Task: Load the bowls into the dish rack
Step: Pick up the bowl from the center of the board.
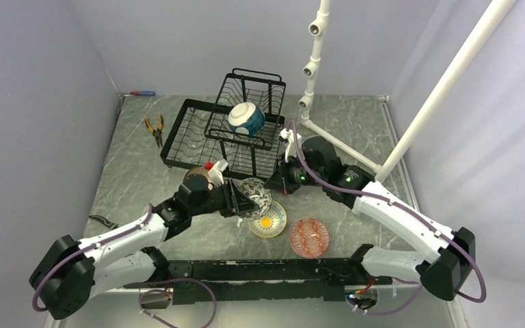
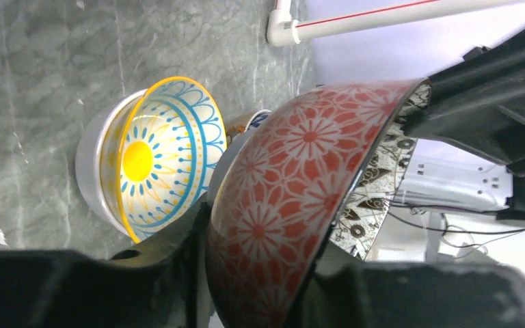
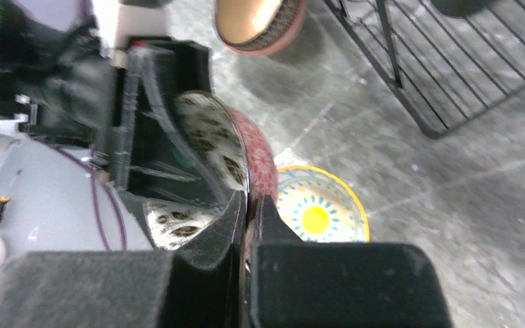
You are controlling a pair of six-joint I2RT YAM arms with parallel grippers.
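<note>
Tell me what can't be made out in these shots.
- Left wrist view: whether the left gripper presses the red-flowered bowl; the bottom edge cuts its fingers off.
- Right wrist view: how much rim the right gripper pinches; its own fingers cover it.
- Right wrist view: the brown bowl, cut off by the top edge.

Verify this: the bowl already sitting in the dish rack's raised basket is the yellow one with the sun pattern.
Wrong bowl. The one in the raised basket of the dish rack is the teal-and-white bowl. The yellow sun-pattern bowl lies on the table in front of the rack. The top external view shows this.
</note>
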